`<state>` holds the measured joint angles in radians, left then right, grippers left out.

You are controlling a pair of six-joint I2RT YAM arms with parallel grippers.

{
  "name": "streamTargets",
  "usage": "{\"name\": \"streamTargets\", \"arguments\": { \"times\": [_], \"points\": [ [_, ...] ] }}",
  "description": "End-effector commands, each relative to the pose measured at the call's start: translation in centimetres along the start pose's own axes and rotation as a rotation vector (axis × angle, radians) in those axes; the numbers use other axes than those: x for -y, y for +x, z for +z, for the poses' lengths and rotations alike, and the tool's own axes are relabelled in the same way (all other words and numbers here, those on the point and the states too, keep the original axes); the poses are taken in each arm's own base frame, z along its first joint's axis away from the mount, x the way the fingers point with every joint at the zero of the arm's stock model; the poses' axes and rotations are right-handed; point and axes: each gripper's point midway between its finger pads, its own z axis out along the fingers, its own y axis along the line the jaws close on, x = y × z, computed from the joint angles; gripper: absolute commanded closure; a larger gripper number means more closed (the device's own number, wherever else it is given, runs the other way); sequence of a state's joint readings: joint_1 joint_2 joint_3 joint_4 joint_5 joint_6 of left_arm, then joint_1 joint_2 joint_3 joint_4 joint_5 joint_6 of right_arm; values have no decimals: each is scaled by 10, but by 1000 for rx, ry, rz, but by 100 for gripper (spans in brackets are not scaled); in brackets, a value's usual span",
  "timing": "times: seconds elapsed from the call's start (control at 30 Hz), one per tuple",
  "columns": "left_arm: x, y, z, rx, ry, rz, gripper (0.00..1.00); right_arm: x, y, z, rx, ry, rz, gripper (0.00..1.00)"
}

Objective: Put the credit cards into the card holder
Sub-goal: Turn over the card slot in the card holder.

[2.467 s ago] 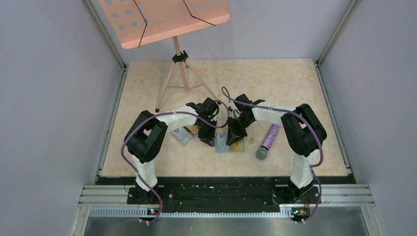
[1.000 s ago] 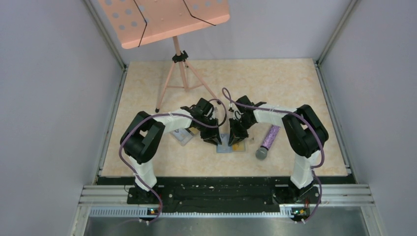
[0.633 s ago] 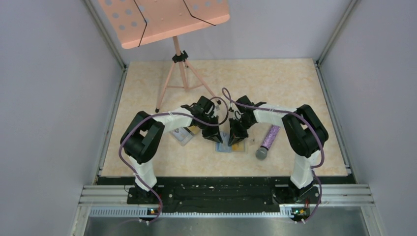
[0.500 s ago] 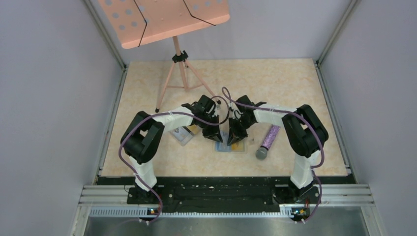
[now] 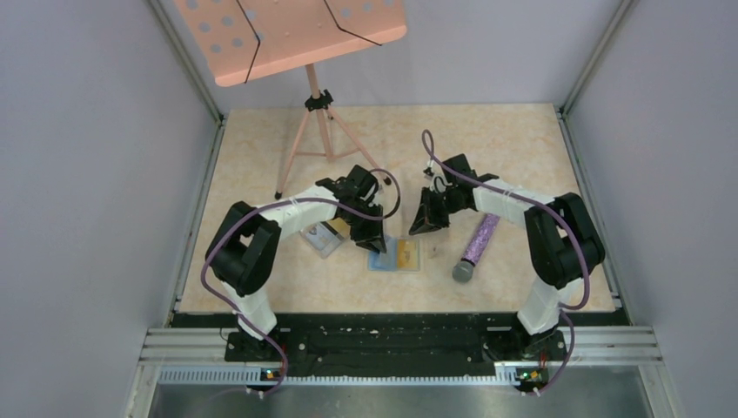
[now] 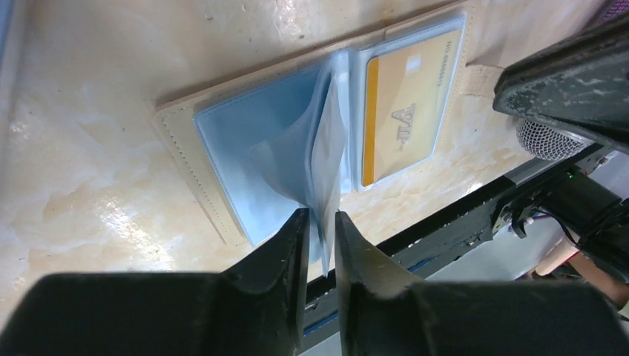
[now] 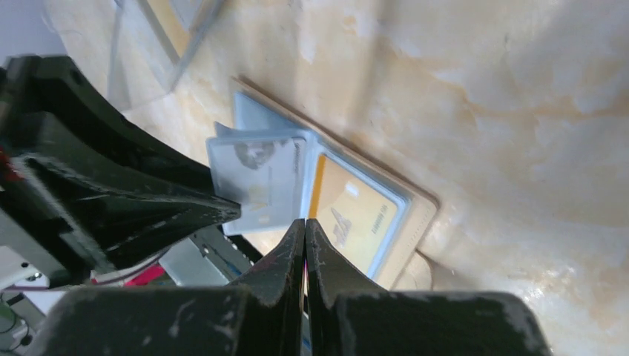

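While the wallet [image 5: 396, 255] lies open and flat near the middle of the surface's near edge, both arms reach in over it from either side. Its tan cover faces down and its light blue sleeves face up. A yellow card [image 6: 404, 104] sits inside the right-hand sleeve, lying flat with its print showing through the plastic.

One clear leaf [image 6: 319, 141] stands up from the wallet's fold. The left gripper [image 6: 322, 222] is at the wallet's left half, and the leaf's free edge runs in between its fingertips. The jaws are only a narrow gap apart. Whether they press on the leaf cannot be told.

The right gripper [image 7: 305, 224] hangs above the surface just beyond the wallet's far right corner, apart from it. Its jaws are pressed together with nothing between them.

A clear box [image 5: 322, 239] rests just left of the wallet, with more cards [image 5: 335, 232] inside it; their colours are hard to make out. A purple microphone [image 5: 474, 246] lies to the right of the wallet, its mesh head toward the near edge. A pink music stand [image 5: 313, 113] rises from the far left part of the surface.
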<state>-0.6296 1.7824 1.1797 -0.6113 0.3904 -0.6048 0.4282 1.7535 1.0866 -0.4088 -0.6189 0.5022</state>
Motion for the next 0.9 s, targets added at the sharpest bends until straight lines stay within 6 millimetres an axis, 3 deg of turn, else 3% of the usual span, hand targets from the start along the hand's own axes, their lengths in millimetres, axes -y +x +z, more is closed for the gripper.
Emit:
{"name": "streamTargets", "arguments": {
  "times": [0.0, 0.2, 0.67, 0.87],
  "points": [
    [32, -16, -12, 31, 107, 19, 71, -2, 3, -10, 17, -27, 5, 99],
    [53, -26, -7, 15, 192, 18, 66, 3, 0, -19, 45, -21, 22, 99],
    [68, -24, 25, -79, 250, 18, 63, 12, -4, -32, 90, -5, 42, 98],
    [91, -19, 40, -123, 315, 25, 63, 14, -6, -36, 97, 19, 33, 88]
  ]
}}
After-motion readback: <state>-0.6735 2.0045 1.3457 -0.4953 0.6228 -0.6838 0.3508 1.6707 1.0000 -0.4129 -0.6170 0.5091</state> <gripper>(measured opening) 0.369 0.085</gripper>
